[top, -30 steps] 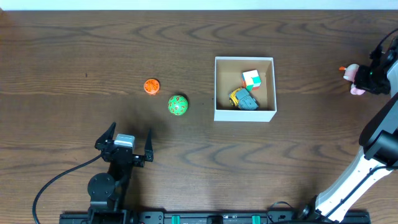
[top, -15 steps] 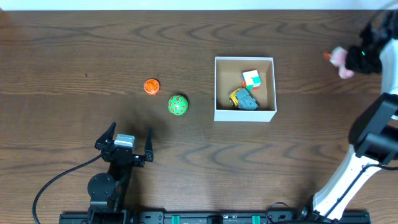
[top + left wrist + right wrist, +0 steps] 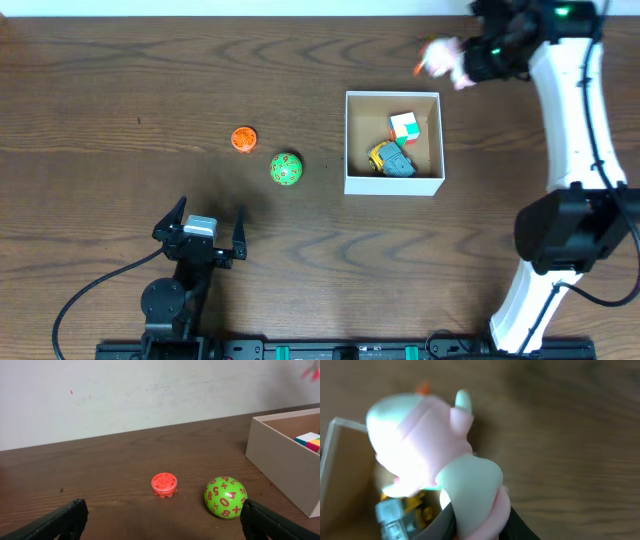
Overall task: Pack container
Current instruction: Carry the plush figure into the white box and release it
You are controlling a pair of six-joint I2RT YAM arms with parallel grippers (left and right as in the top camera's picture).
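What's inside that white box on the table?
The container holds a colourful cube and a yellow and grey toy beside it, on bare brown cardboard. Anything beneath those two toys is covered from view.

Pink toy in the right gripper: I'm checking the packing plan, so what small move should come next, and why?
Probably bring the right gripper, shut on the pink toy, in over the container. In the overhead view the toy sits just outside the far rim, so releasing now would likely miss.
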